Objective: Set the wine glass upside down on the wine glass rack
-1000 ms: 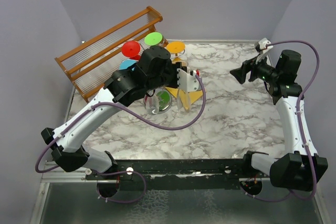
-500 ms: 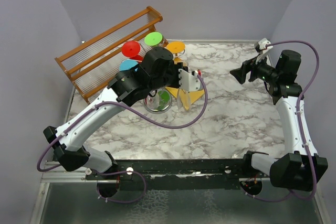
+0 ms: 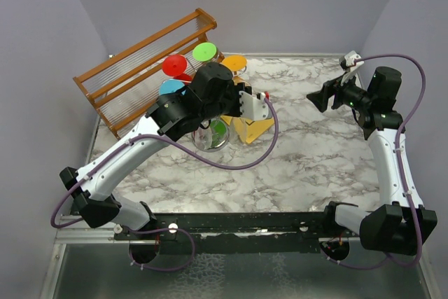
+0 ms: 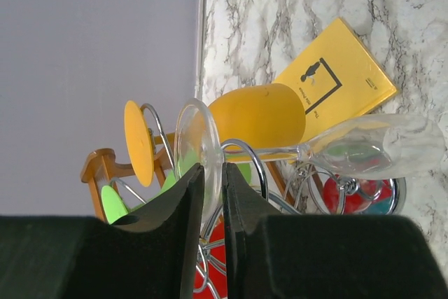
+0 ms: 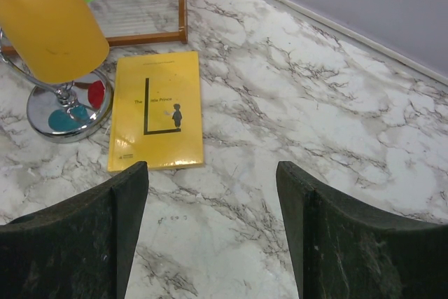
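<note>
marble table (image 3: 329, 152): left jaws release wine glass (image 4: 371, 146) amid rack (image 5: 66, 113) loops

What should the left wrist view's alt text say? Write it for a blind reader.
Two black fingers open around the foot of a clear wine glass whose stem crosses the silver wine glass rack's wires. An orange glass hangs there; a yellow book lies on the marble table beyond.

Overhead and wrists, shared rack (image 5: 68, 118)

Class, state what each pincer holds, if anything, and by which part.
The left pincer is opening around the edge of the clear wine glass's round foot, holding nothing. The right pincer is open, holding nothing.
</note>
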